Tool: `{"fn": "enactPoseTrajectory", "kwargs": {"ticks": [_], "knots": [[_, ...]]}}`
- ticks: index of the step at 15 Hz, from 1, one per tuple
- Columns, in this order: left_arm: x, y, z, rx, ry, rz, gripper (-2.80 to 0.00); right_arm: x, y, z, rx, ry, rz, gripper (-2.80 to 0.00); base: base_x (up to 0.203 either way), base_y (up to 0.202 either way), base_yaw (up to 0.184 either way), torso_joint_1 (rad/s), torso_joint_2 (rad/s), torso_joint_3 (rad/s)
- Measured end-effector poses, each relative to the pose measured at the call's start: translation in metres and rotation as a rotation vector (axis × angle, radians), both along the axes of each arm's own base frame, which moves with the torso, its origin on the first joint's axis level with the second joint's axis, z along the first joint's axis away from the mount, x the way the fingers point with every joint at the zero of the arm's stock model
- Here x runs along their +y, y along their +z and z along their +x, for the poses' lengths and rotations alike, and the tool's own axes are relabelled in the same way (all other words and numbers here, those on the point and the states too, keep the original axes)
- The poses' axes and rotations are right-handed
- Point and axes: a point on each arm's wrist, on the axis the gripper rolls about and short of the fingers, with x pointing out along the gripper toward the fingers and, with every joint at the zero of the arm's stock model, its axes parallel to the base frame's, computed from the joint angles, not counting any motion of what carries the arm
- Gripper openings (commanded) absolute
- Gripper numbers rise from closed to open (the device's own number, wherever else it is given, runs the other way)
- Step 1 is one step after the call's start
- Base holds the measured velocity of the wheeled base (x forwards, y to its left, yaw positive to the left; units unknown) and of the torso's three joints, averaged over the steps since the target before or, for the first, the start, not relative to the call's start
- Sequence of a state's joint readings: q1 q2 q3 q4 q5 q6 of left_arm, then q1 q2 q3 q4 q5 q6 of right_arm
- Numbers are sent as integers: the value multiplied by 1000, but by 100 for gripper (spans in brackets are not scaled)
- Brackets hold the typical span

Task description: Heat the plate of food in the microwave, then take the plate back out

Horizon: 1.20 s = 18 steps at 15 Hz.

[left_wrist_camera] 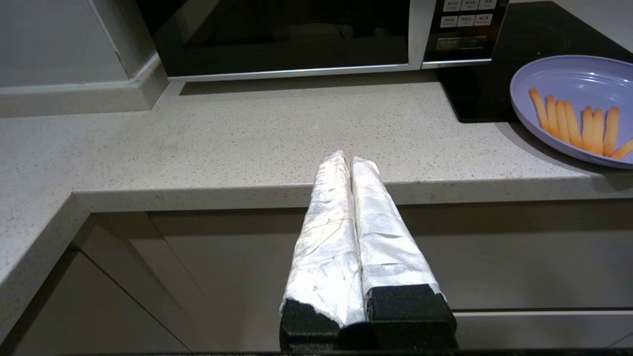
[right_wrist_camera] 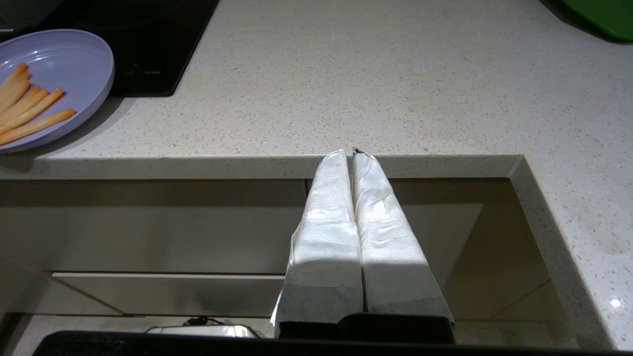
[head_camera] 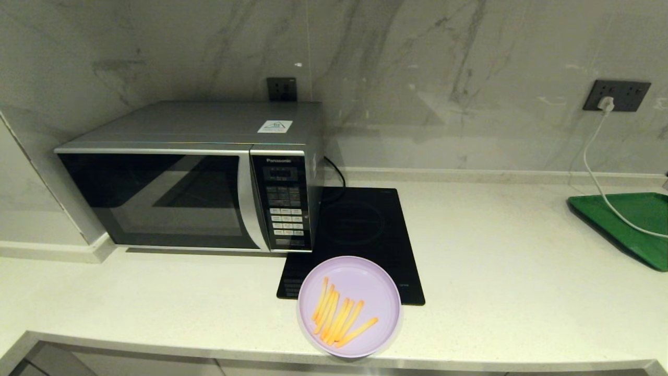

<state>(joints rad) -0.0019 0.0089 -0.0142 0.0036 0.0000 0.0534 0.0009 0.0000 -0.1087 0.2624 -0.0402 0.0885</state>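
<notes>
Plate of food point(head_camera: 349, 306) sits at the counter's point(head_camera: 496, 271) front edge, half over the hob's point(head_camera: 355, 230) near corner; microwave point(head_camera: 188, 177) at back left, door closed, so either not started or finished, can't tell which. Left gripper point(left_wrist_camera: 346, 159) and right gripper point(right_wrist_camera: 352, 154) both pinched closed on nothing, parked above counter height just in front of the front edge, likely idle. One plate, roughly eight fries point(head_camera: 339, 318) (they overlap), one green tray point(head_camera: 634, 224) at the right edge

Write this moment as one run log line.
microwave: door closed | plate of food: on counter, partly over hob | left claw: shut, empty | right claw: shut, empty
</notes>
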Motion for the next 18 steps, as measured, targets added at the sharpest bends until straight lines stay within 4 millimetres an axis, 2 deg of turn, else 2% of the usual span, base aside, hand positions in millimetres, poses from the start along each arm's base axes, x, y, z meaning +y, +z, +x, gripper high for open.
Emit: {"fn": "enactPoseTrajectory", "kwargs": {"ticks": [18], "knots": [[0, -3, 0, -5, 1, -22, -280, 0, 0, 0, 1, 12, -32, -280, 0, 0, 0, 0, 0, 0]]}}
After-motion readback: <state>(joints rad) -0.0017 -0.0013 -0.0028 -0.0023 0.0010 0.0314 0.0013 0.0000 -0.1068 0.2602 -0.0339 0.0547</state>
